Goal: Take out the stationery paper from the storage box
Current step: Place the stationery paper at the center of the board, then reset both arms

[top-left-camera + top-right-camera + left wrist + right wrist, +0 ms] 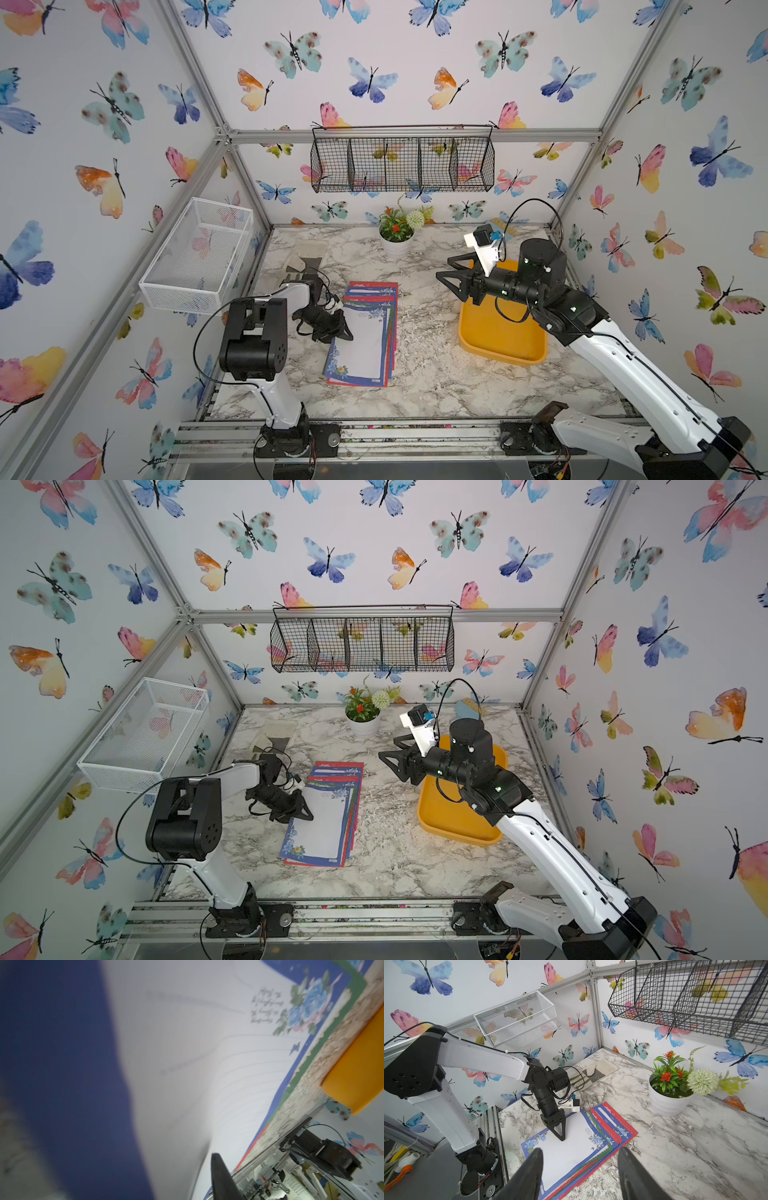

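Locating the paper first: where is it seen? (A)

The stationery paper (361, 349) (320, 829) is recorded in both top views as a fanned stack lying flat on the marble table (436, 386). It is outside the yellow storage box (498, 340) and well apart from it. A blue-bordered sheet with a white centre lies on top. Red, green and blue borders show along its far and right edges. (B)

Left gripper? (A)

The left gripper (561, 1135) is pointed down, with its tip set on the top sheet, near that sheet's left border. In the left wrist view the stationery paper (207, 1043) fills most of the frame, blurred. Only one finger (220, 1178) is shown there, so whether the jaws are parted or clenched cannot be told. (B)

Right gripper? (A)

The right gripper (442, 268) (580, 1149) is held above the table, just beside the box's far left corner, and pointed toward the middle. In the right wrist view its jaws are seen spread wide, released. The box is partly covered by the right arm. (B)
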